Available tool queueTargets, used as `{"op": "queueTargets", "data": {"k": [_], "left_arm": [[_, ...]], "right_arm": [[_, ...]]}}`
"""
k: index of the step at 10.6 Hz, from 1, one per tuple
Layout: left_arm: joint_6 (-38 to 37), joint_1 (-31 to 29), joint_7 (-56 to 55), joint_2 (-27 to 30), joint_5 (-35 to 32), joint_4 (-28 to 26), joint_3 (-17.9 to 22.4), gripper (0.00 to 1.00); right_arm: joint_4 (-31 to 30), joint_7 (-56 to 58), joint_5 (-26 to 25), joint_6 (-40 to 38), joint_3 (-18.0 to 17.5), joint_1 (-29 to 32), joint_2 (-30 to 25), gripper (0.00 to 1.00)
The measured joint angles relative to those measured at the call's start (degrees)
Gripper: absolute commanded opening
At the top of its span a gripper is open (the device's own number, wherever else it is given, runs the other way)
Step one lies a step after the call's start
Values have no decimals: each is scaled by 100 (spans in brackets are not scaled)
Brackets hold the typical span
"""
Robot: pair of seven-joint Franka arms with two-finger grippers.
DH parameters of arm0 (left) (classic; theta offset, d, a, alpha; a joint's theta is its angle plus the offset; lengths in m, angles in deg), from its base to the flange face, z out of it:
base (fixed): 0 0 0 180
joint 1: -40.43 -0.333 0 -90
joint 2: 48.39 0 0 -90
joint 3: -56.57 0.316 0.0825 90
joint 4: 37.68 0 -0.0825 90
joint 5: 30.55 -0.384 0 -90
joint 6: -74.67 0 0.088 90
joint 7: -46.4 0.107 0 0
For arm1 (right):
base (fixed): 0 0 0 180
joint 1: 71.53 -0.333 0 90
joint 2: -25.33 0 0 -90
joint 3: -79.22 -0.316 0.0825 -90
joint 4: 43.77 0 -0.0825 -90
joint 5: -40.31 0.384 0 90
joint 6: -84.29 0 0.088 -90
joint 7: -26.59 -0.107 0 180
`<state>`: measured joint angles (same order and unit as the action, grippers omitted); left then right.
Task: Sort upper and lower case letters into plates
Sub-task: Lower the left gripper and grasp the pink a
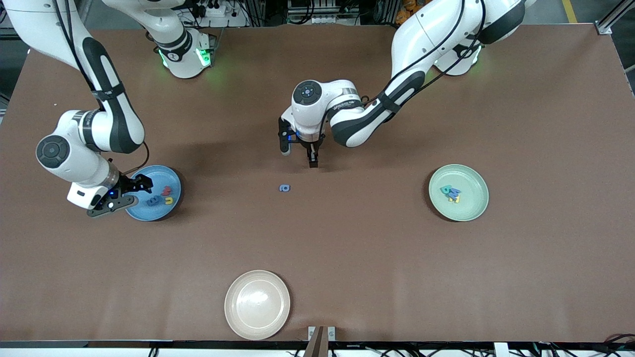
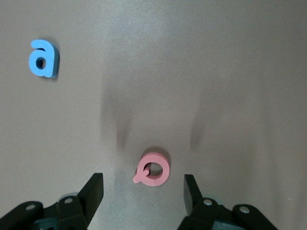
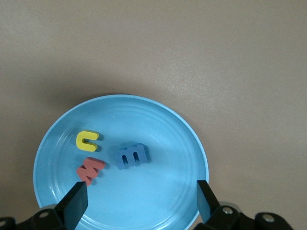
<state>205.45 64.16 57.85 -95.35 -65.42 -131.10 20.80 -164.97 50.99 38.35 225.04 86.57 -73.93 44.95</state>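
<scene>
The bright blue plate lies toward the right arm's end of the table. It holds a yellow letter, a red letter and a blue letter. My right gripper hangs open and empty over it. Over the table's middle, my left gripper is open just above a pink letter, which lies flat between its fingertips and is untouched. A blue letter "a" lies nearer the front camera. The mint green plate holds a small heap of letters.
A beige plate with nothing in it sits near the table's front edge. Bare brown tabletop lies between the plates.
</scene>
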Motion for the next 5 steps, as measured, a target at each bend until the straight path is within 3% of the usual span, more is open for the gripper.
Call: {"op": "queueTargets", "data": {"k": [5], "left_arm": [[120,23,8,-201,-199,0,17,70]], "right_arm": [[0,1,0,40,-31,0,19,100]]}}
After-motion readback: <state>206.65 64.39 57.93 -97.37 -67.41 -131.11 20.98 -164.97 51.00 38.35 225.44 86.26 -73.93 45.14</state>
